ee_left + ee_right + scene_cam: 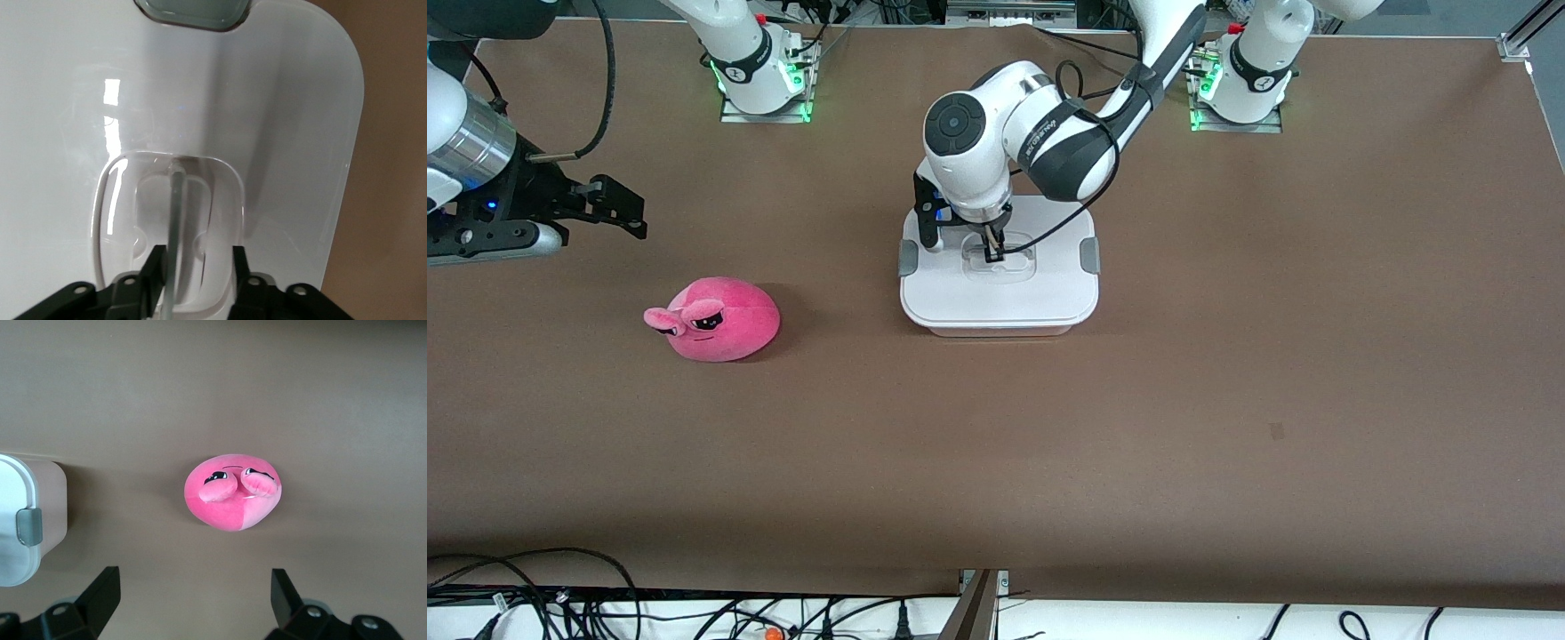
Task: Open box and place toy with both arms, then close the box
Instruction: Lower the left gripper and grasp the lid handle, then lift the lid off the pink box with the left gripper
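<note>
The box (996,298) stands mid-table with its white lid on and a grey clip (1089,256) at each end. My left gripper (993,252) is down at the lid's clear recessed handle (175,200). In the left wrist view the gripper (197,263) is open, its fingers either side of the thin upright handle flap, which lies against one finger (155,267). The hot-pink toy (713,318) lies on the table toward the right arm's end. My right gripper (627,210) is open and empty above the table beside the toy. The right wrist view shows this gripper (197,587), the toy (233,495) and the box's end (27,520).
The brown table (1138,427) is bare nearer the front camera. The arms' bases (760,71) stand along its farthest edge. Cables (560,604) lie past the table's nearest edge.
</note>
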`<move>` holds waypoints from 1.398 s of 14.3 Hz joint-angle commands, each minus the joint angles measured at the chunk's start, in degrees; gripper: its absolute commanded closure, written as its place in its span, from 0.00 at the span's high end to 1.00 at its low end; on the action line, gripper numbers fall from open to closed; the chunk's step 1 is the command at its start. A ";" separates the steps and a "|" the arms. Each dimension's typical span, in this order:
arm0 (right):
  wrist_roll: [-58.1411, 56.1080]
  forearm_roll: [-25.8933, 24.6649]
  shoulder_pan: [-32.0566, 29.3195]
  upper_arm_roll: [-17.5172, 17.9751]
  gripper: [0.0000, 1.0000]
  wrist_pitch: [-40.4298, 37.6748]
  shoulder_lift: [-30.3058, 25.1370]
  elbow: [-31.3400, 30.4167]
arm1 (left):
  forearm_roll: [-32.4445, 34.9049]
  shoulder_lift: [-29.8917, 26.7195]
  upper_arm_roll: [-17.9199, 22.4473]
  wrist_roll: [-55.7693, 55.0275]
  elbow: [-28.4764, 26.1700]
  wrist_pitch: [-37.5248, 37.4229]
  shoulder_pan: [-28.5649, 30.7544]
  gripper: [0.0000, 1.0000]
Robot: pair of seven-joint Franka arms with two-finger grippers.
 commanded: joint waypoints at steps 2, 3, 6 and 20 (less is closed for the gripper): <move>0.42 0.36 -0.31 0.13 1.00 0.41 -0.53 -0.45 | 1.28 -1.39 0.33 -0.37 -0.32 -1.14 -0.47 0.00; 0.42 0.36 -0.31 0.13 1.00 0.50 -0.45 -0.45 | 1.28 -1.74 0.33 -0.37 -0.32 -1.14 -0.47 0.00; 0.42 0.36 -0.31 0.13 1.00 0.50 -0.53 -0.45 | 1.28 -1.83 0.33 -0.28 0.12 -1.14 -0.13 0.00; 0.33 0.36 -0.31 0.13 1.00 0.58 -0.71 -0.45 | 0.49 -6.83 0.51 0.68 1.88 -7.55 3.47 0.00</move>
